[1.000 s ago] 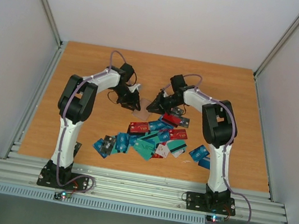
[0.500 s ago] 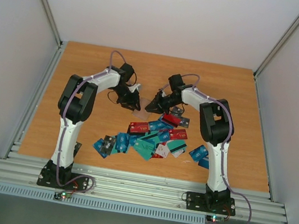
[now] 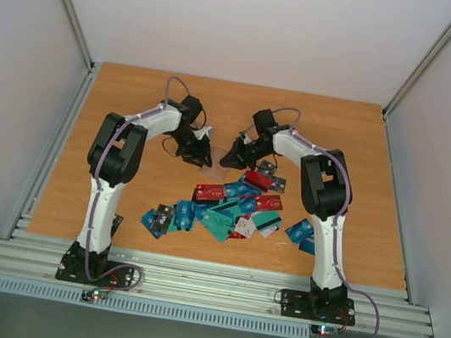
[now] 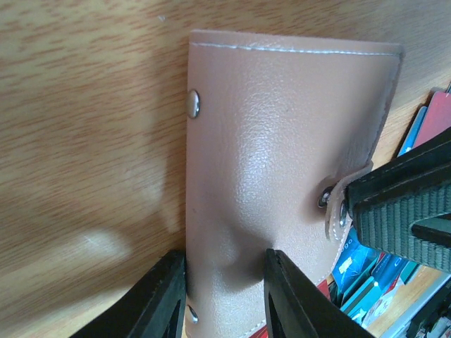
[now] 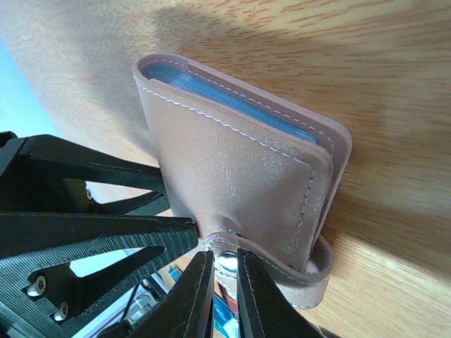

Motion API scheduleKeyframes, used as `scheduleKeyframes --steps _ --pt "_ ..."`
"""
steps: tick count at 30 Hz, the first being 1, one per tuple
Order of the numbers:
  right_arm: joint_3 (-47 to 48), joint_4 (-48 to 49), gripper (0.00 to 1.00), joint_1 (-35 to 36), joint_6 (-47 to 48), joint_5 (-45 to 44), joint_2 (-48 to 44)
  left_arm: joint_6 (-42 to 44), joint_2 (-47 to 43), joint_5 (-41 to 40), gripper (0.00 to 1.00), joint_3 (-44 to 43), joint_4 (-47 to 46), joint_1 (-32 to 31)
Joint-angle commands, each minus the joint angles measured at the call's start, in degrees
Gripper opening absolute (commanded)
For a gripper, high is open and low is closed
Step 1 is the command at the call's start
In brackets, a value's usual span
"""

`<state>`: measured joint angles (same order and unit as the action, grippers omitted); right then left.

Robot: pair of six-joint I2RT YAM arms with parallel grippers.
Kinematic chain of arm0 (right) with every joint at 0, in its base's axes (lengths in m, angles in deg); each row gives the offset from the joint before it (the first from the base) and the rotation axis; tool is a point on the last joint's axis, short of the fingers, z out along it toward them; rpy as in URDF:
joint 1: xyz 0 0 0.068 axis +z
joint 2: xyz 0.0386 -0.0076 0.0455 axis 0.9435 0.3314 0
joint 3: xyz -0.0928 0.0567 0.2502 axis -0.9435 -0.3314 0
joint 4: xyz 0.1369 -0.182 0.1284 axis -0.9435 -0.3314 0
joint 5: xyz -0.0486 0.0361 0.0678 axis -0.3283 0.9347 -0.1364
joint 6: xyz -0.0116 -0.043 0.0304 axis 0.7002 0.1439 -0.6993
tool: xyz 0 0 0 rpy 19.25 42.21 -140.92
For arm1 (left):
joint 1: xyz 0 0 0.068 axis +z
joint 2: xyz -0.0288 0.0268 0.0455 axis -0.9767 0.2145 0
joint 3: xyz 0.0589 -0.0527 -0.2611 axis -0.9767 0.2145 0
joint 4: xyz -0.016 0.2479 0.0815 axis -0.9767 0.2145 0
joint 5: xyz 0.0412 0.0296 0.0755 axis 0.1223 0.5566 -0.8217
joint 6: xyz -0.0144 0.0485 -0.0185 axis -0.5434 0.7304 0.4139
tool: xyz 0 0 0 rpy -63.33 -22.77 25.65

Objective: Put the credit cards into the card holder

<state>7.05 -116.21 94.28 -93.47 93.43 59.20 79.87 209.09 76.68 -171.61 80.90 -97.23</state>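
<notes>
**Item 1, left hand** (image 3: 200, 153): at mid-worktop (image 3: 130, 120), a little toward the far edge. It pinches the near end of the card holder (image 4: 282, 176) between its 2 fingers, and the leather dimples beside one finger. No change over the last second. It acts as the anchor.

**Item 2, card holder:** tan, folded shut and held between the 2 hands. Blue inner pockets show along its open edge in the right wrist view. Position is unchanged.

**Item 3, right hand** (image 3: 234, 157): its fingers are pressed together on the closure strap (image 5: 317, 274), with the snap stud caught between the tips. Change noted: the fingers have narrowed slightly on the strap, and the wrist has drifted a little toward the far edge and the left hand.

**Item 4, credit cards** (image 3: 232, 209): a loose spread of red, blue, teal and white, lying nearer the near edge and right of centre. Undisturbed.

**Assessment:** the tightened pinch suggests the strap is about to be pulled free. The holder is not yet open, so loading has probably not begun.
</notes>
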Motion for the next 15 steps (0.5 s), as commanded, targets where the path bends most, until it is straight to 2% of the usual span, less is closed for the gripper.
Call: scheduleKeyframes --steps 1,15 --pt "2.8 -3.8 0.11 1.4 2.6 -4.3 0.5 0.2 3.1 -1.1 0.33 0.3 0.4 -0.5" --pt "7.9 -12.3 0.09 4.7 8.2 -11.7 3.1 -0.1 2.7 -0.3 0.33 0.7 0.2 -0.6"
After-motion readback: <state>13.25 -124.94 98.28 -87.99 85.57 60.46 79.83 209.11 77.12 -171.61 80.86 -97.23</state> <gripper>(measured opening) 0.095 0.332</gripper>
